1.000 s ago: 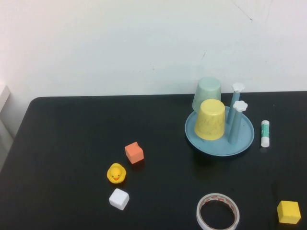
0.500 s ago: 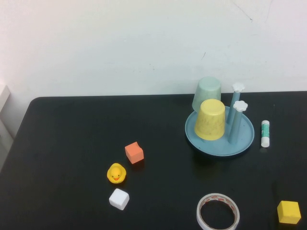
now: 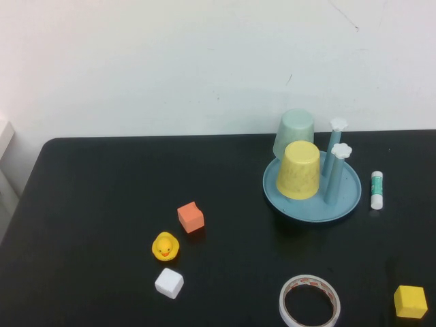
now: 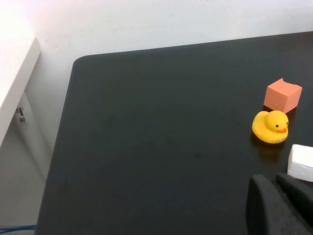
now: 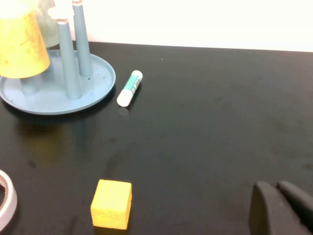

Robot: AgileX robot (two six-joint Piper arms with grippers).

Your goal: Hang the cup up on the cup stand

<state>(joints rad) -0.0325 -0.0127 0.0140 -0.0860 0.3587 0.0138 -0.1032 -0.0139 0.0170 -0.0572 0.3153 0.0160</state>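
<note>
The mint-green cup (image 3: 295,129) sits inverted on a back peg of the cup stand (image 3: 312,193), behind the yellow cup (image 3: 298,170). The left gripper (image 4: 279,201) and the right gripper (image 5: 279,205) hover low over the table's near side, well apart from it, both closed and empty.

Left gripper (image 4: 285,201) sits closed, low over the black table (image 4: 161,142). Just beside it at 1 o'clock there's a white block (image 4: 301,162), then a yellow rubber duck (image 4: 270,127), then an orange cube (image 4: 282,95) near it at 12.
</note>
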